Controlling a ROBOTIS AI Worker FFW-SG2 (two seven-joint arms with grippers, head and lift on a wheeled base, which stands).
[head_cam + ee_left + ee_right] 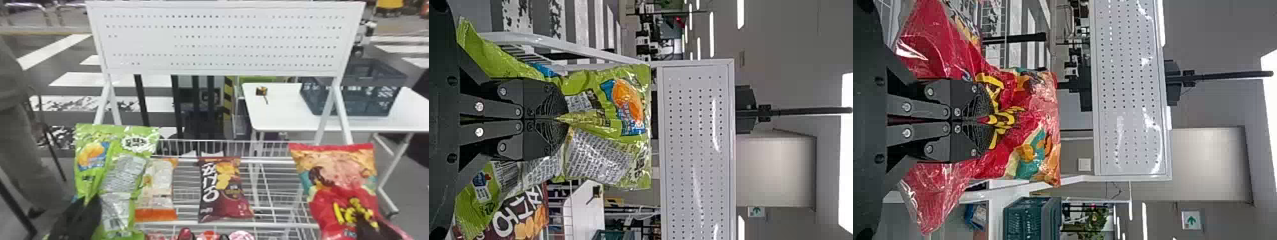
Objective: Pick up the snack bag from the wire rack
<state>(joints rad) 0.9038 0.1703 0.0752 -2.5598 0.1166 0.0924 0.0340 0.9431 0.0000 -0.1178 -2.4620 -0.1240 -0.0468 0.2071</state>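
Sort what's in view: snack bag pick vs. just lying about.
Job:
- green snack bag, pinched in left gripper
- red snack bag, pinched in right gripper
- wire rack

Lying about:
- maroon chip bag and orange-edged bag, both on the rack
- plastic basket on white table
- white pegboard
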